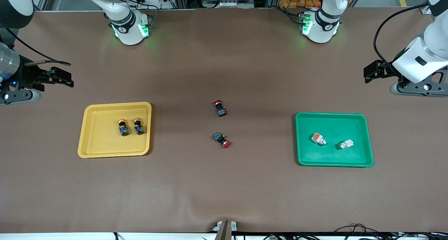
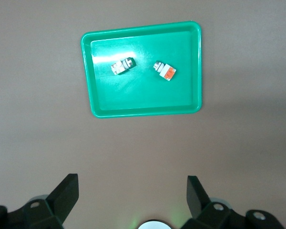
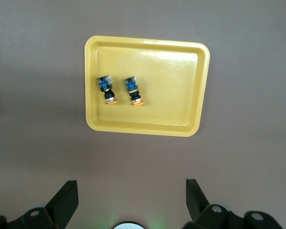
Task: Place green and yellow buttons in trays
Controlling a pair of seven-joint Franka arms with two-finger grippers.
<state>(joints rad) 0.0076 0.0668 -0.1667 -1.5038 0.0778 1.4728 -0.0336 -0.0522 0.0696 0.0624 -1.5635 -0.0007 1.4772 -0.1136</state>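
Note:
Two black-bodied buttons with orange-yellow caps [image 1: 122, 126] [image 1: 138, 125] lie side by side in the yellow tray [image 1: 91, 128], also in the right wrist view [image 3: 107, 89] [image 3: 132, 90] [image 3: 181, 86]. A white-grey button with an orange block [image 1: 317, 138] and one with a white block [image 1: 345, 144] lie in the green tray [image 1: 332, 122], also in the left wrist view [image 2: 165, 71] [image 2: 122, 66] [image 2: 143, 95]. My right gripper [image 1: 64, 78] [image 3: 128, 200] is open and empty, up over the table's right-arm end. My left gripper [image 1: 372, 72] [image 2: 132, 195] is open and empty, up over the left-arm end.
Two black-bodied switches with red caps [image 1: 219, 108] [image 1: 222, 139] lie on the brown table between the trays, one nearer the front camera than the other. Cables run along the table's front edge.

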